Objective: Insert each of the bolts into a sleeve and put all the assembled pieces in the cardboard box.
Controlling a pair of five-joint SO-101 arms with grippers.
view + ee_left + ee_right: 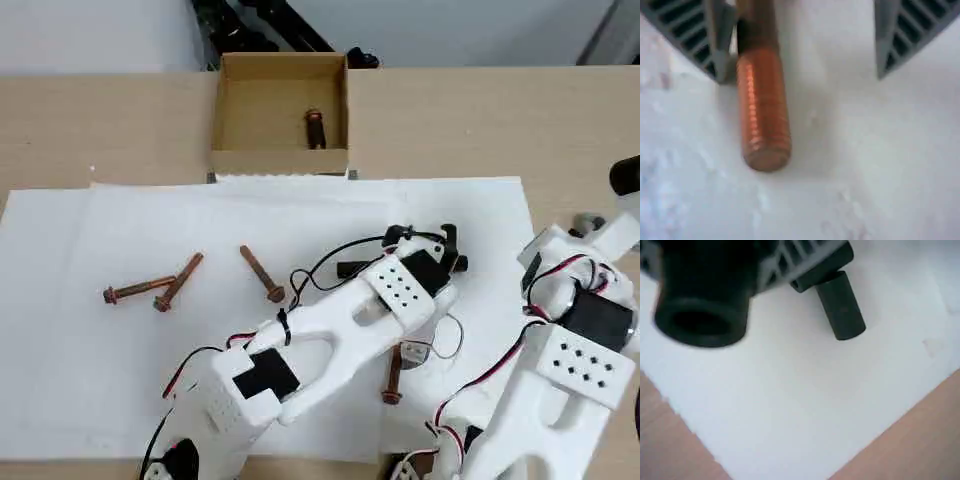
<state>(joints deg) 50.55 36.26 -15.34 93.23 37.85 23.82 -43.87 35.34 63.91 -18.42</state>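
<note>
L jaws apart, bolt (763,110) between (on paper (865,175)).

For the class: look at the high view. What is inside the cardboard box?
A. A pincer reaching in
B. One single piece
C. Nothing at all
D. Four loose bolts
B: the cardboard box holds just one piece, a brownish shaft with a darker end, lying alone on the box floor.
</note>
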